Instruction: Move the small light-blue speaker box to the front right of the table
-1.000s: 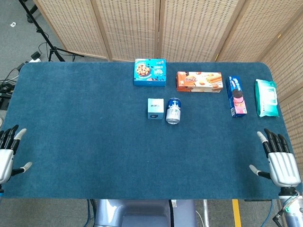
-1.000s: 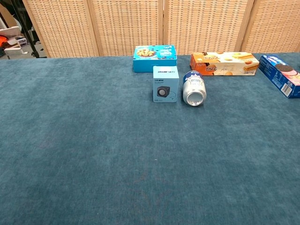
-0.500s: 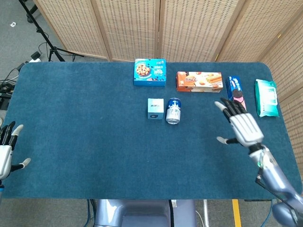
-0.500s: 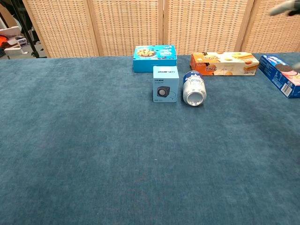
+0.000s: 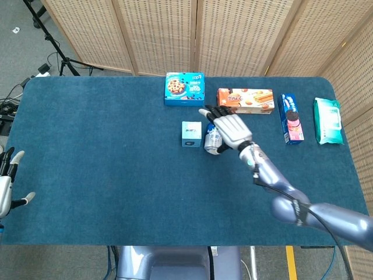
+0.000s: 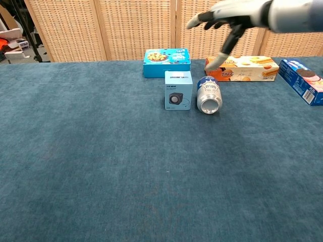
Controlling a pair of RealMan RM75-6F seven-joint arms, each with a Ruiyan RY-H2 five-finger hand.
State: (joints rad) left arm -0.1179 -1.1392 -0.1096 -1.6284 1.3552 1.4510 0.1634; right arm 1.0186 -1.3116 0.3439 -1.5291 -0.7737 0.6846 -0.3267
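Note:
The small light-blue speaker box [image 5: 191,133] [image 6: 178,90] stands upright near the table's middle, a can [image 5: 212,141] [image 6: 209,97] lying just to its right. My right hand [image 5: 228,128] [image 6: 227,17] hovers open above the can and the box's right side, fingers spread, holding nothing. My left hand [image 5: 8,184] shows only at the table's front left edge in the head view, fingers apart and empty.
A blue cookie box [image 5: 185,88] sits behind the speaker box. An orange biscuit box [image 5: 245,100], a dark blue cookie pack [image 5: 290,118] and a green wipes pack [image 5: 328,121] line the back right. Bare blue cloth [image 5: 326,186] covers the front right.
My right hand has swung from the front right edge up and leftward, now hovering over the can beside the speaker box. The left hand slid slightly off the left edge.

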